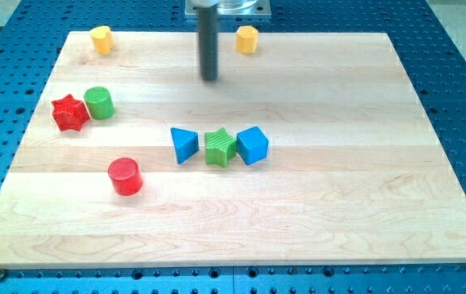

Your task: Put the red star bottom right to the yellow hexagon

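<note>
The wooden board is sound and lies flat. My tip has no jaws to report; it stands near the view's top, left of the yellow hexagon and touching no block. The red star sits far at the view's left, touching the green cylinder. Judged: task not begun; the full push across remains.

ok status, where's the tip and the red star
My tip at view's top centre, touching no block. Red star far left, against green cylinder. Yellow hexagon top, right of tip. Cylinder between tip and star.
</note>
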{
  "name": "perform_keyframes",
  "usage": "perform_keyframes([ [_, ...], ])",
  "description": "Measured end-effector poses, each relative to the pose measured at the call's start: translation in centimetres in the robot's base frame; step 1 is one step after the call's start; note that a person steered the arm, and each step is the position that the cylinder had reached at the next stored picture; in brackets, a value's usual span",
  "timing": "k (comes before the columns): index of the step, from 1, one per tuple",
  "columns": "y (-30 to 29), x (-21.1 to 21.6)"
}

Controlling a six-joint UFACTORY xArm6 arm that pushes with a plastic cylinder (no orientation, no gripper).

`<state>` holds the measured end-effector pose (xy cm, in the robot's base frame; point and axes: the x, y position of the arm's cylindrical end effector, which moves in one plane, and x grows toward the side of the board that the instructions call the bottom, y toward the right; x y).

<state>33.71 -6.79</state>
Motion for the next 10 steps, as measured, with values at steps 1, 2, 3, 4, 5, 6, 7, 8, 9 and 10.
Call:
perform_keyframes([
  [1, -4.3, 5.8],
  [2, -7.0, 10.9],
  [3, -16.0, 12.6],
  [4, -23.6, 11.1],
  [5, -23.7, 8.4],
  [6, -22.5, 6.9],
  [7, -18.1, 6.9],
  [8, -13.5, 6.9],
  [9, -13.2, 6.9],
  [10, -13.2, 6.8],
])
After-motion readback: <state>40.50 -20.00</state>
